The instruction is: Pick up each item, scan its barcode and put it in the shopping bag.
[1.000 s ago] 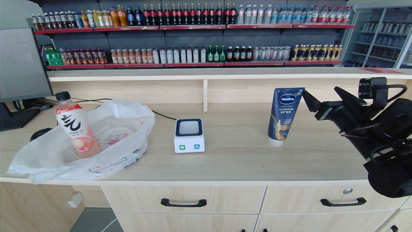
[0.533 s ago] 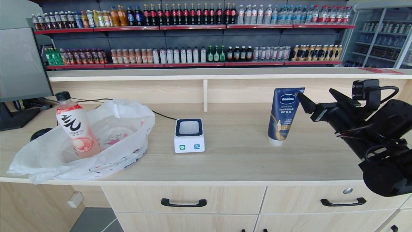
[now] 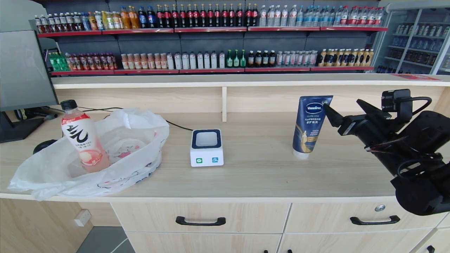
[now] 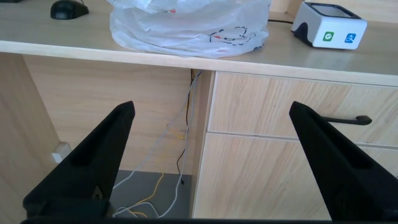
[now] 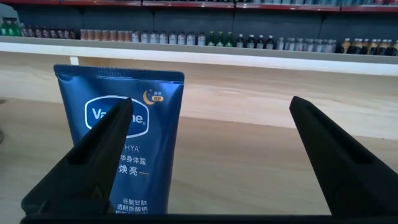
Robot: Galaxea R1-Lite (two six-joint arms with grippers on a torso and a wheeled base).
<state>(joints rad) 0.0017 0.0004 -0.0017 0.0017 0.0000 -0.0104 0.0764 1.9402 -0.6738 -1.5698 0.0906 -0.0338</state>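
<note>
Blue tube point(image 3: 311, 123) beside spread right tool point(image 3: 341, 104); left tool point(image 4: 211, 106) spread below countertop point(image 4: 382, 61)

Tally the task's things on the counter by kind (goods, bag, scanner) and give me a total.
Pink plastic drink bottle with a black cap: 1
Dark blue squeeze tube: 1
White plastic shopping bag: 1
White box-shaped barcode scanner: 1
Total: 4
</note>
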